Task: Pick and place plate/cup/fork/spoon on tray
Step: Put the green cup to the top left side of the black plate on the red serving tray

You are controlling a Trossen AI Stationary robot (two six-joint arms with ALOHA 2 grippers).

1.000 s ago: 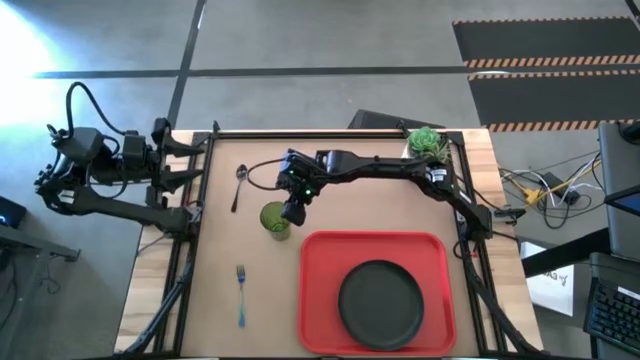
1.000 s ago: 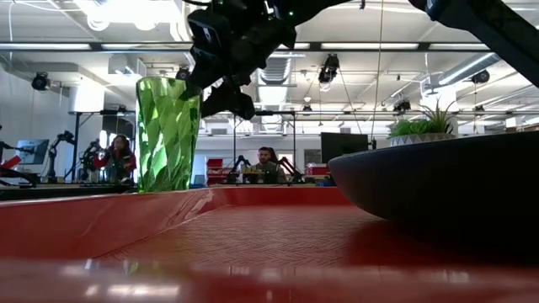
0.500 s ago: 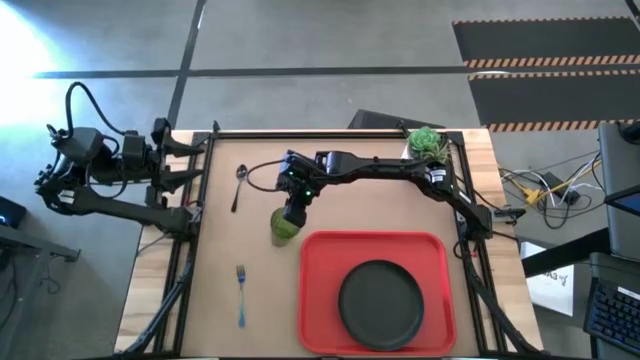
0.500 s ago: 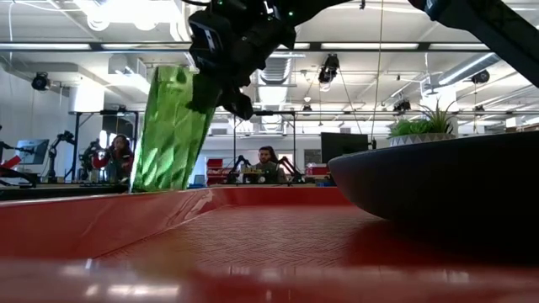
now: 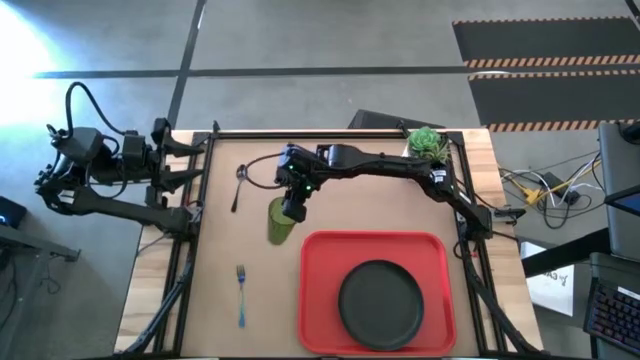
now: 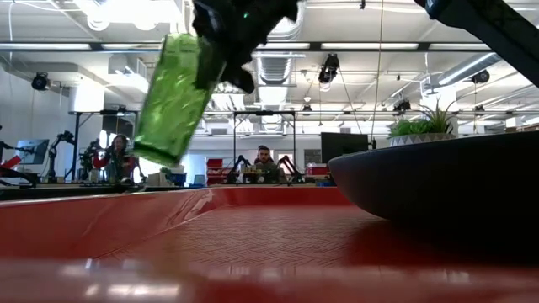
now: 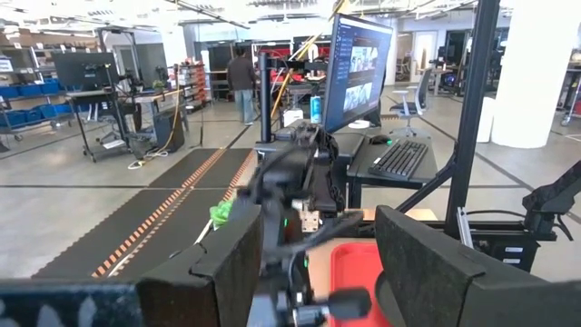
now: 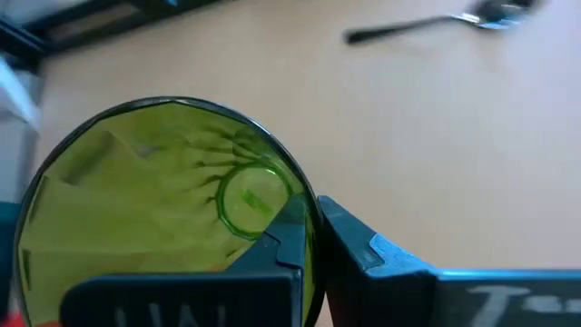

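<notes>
From above, my right gripper (image 5: 292,209) is clamped on the rim of the cup (image 5: 280,222), which hangs tilted over bare table just beside the far left corner of the tray (image 5: 312,300). The plate (image 5: 381,303) already sits in the tray, so I judge the cup is the step in hand: lifted, not yet carried across. The next move calls for swinging it over the rim and setting it upright on the open red strip beside the plate. The spoon (image 5: 239,185) lies on the table beyond the cup, and the fork (image 5: 241,293) lies near the front edge, both outside the tray. A potted plant (image 5: 425,141) stands at the far right corner, well clear. My left gripper (image 5: 170,165) waits off the table's left edge.

From table height, the cup (image 6: 173,97) hangs clear of the surface, leaning, with my fingers over its top. The tray's rim (image 6: 101,220) and the plate's side (image 6: 438,185) are what I must not clip.

My left wrist camera shows its own fingers (image 7: 227,263) spread apart, holding nothing.

My right wrist camera looks down into the cup (image 8: 163,209), one finger inside the rim and one outside (image 8: 363,250). The spoon (image 8: 427,25) lies beyond it.
</notes>
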